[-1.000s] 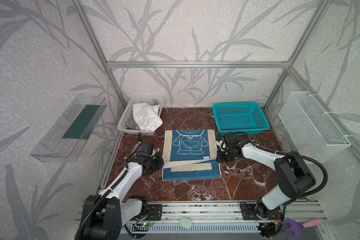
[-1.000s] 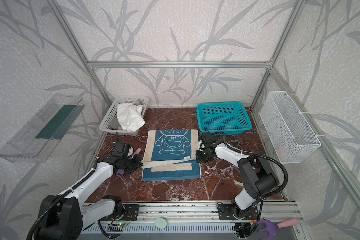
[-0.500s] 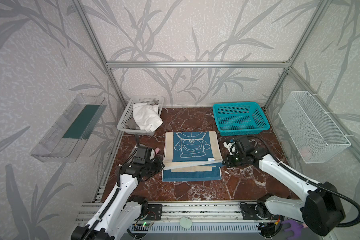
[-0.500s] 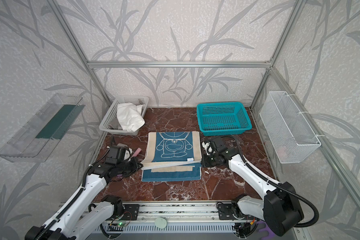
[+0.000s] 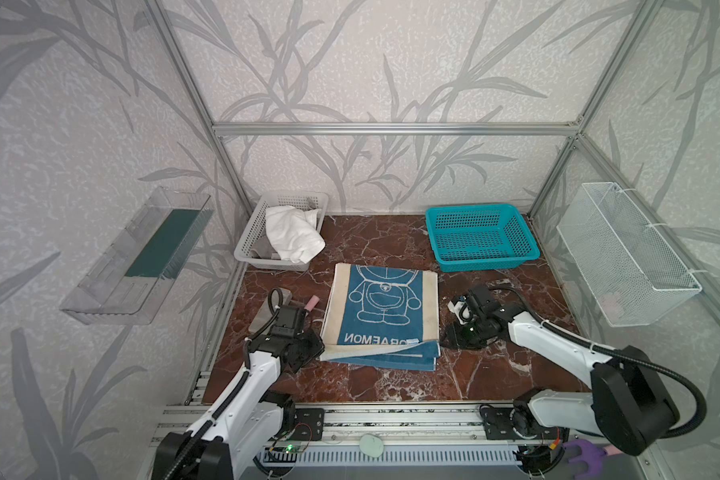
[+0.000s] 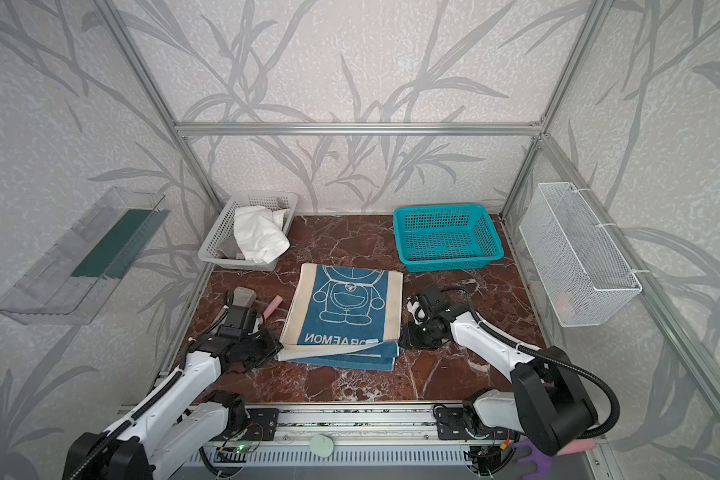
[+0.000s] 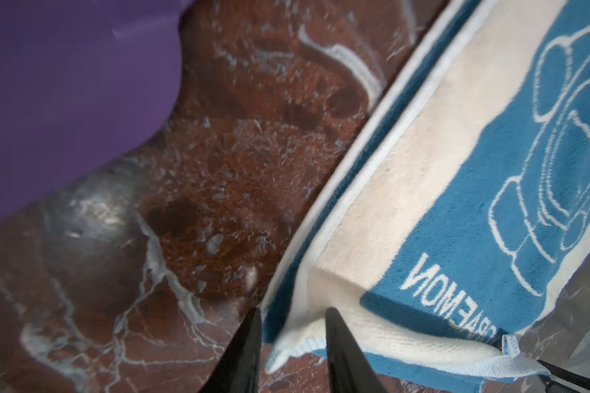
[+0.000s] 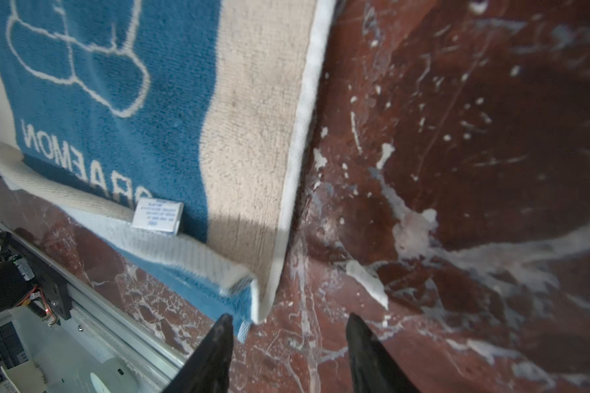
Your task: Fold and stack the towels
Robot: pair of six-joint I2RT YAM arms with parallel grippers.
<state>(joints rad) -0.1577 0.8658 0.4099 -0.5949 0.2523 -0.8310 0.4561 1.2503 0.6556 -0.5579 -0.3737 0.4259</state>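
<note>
Three towels are in the cell. At far left, the white towel (image 5: 294, 235) and a bit of the grey towel (image 5: 262, 249) lie heaped in the white basket (image 5: 275, 266). Next, the left gripper (image 7: 292, 326) sits low, jaws parted loosely around the near left corner of the folded blue Doraemon towel (image 5: 385, 307), which lies flat mid-way across the marble table (image 5: 391, 382). The right gripper (image 8: 289, 316) stands open beside its near right corner, holding nothing.

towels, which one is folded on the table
The blue-and-cream Doraemon towel; the white towel and grey towel sit bunched in the white basket.
</note>
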